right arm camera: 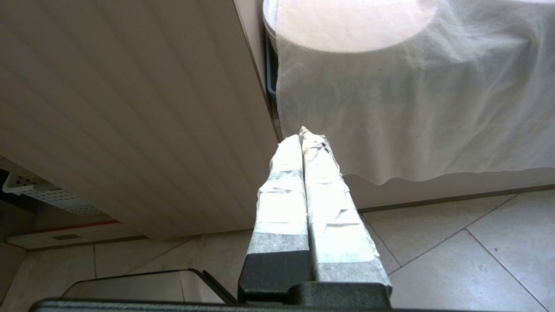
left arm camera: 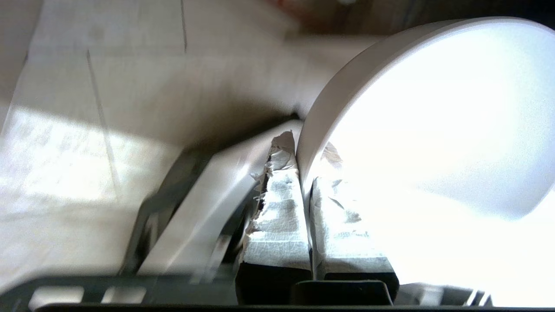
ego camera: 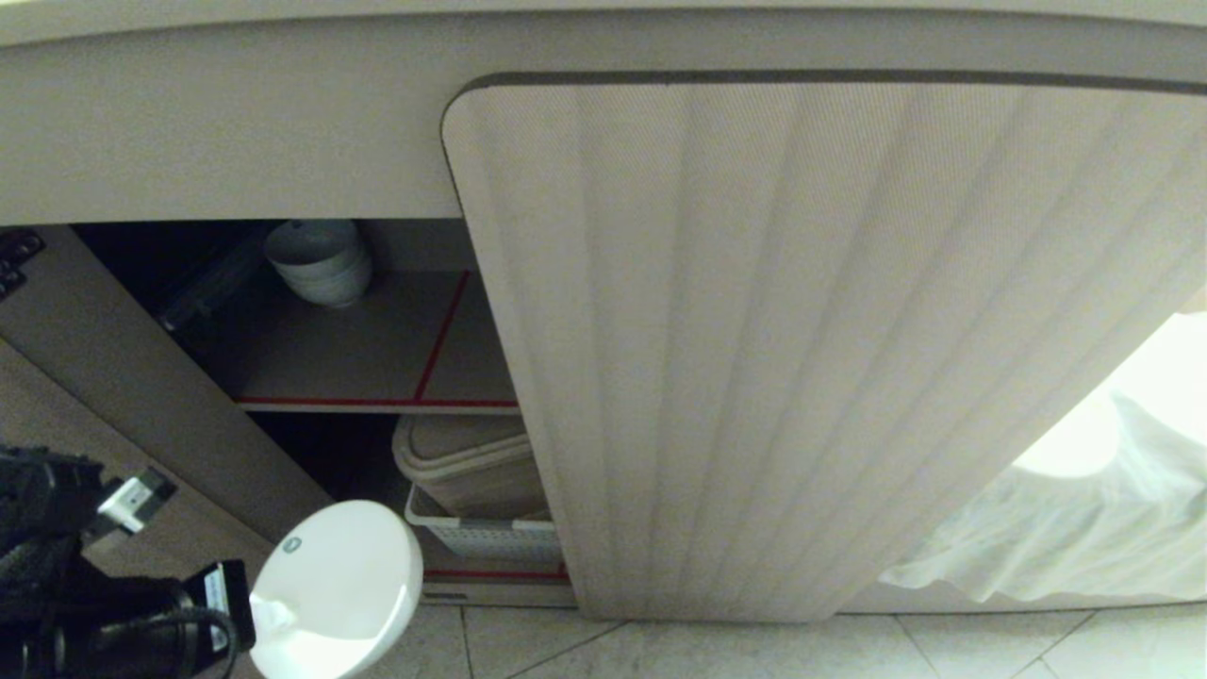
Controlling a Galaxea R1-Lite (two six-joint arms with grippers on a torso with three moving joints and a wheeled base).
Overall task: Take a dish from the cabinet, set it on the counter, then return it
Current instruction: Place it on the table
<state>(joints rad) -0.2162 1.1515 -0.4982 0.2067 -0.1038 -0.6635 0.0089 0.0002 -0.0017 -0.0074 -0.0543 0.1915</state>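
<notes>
Left pincer (ego camera: 256, 618) sits in the lower left of the head view, clamped on the rim of the dish (ego camera: 335, 589). The dish is held on edge, its white inner face facing the camera, in front of the open part of the cabinet (ego camera: 236, 160) and above the tiled floor (ego camera: 754, 651). A small grey mark shows on the dish near its upper left edge.

Left wrist view: two taped fingers (left arm camera: 277, 216) pinch the dish (left arm camera: 433, 130) wall between them, one pad outside, one inside the bowl. Background there is blurred.

Cabinet interior, left-centre of the head view: a shelf (ego camera: 349, 349) edged with red tape, a stack of pale bowls (ego camera: 321, 259) standing at its back. Below the shelf, a beige lidded bin (ego camera: 467, 462) rests in a white perforated basket (ego camera: 490, 538).

The ribbed door (ego camera: 801, 349) fills the middle and right of the head view, shut. At the lower right, a white cloth (ego camera: 1084, 528) hangs down, brightly lit.

Right pincer (right arm camera: 305, 143), seen only in the right wrist view: taped fingers pressed together, holding nothing, pointing toward the edge of the door (right arm camera: 130, 108) where it meets the cloth (right arm camera: 412, 108), above the floor (right arm camera: 455, 260).
</notes>
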